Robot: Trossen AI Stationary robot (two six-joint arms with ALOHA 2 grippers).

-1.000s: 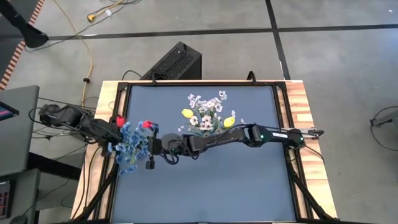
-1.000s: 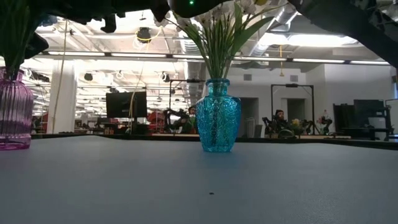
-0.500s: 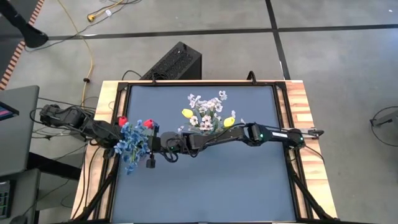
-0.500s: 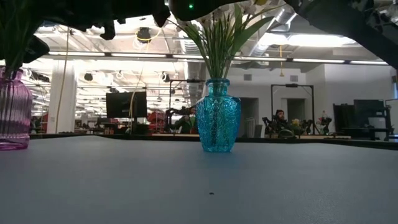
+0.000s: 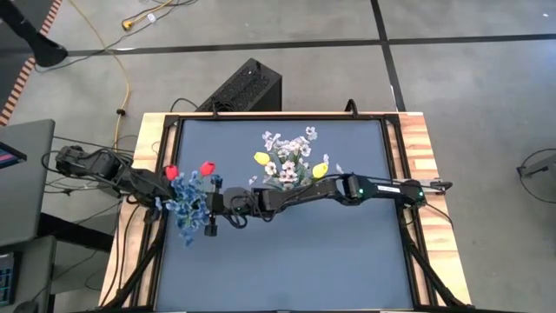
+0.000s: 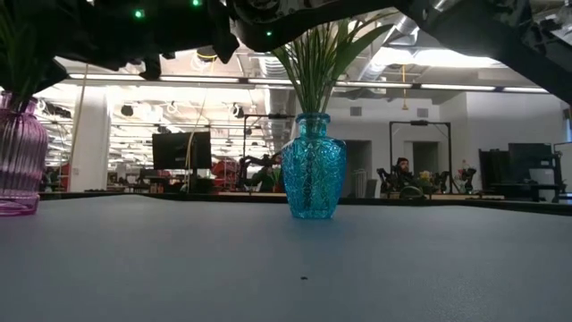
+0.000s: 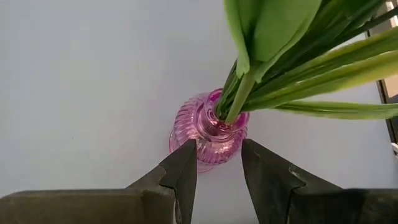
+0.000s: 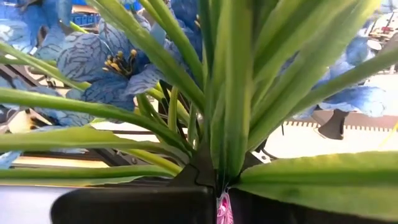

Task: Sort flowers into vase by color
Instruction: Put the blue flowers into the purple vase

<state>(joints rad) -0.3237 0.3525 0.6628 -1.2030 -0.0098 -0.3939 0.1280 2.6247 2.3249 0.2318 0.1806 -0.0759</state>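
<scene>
A pink ribbed vase stands at the table's left and holds green stems. Blue flowers and two red tulips spread above it. My right gripper reaches in level from the right and is shut on the blue flowers' stems. My left gripper is open. It slants down over the pink vase with nothing between its fingers. A teal vase at mid table holds white blossoms and yellow tulips. My right gripper pinches the bundle of green stems and leaves of the blue flowers between its two fingers. It comes level from the table's right, across the stems. The stems stand upright through the hold. Their lower ends sit in the pink vase's neck.
A wooden frame borders the dark mat. A black box lies beyond the far edge. The near half of the mat has free room.
My right gripper has sunk a little toward the pink vase with the blue flowers still in its hold. The blue blossoms now sit lower, and both red tulips still show beside them.
</scene>
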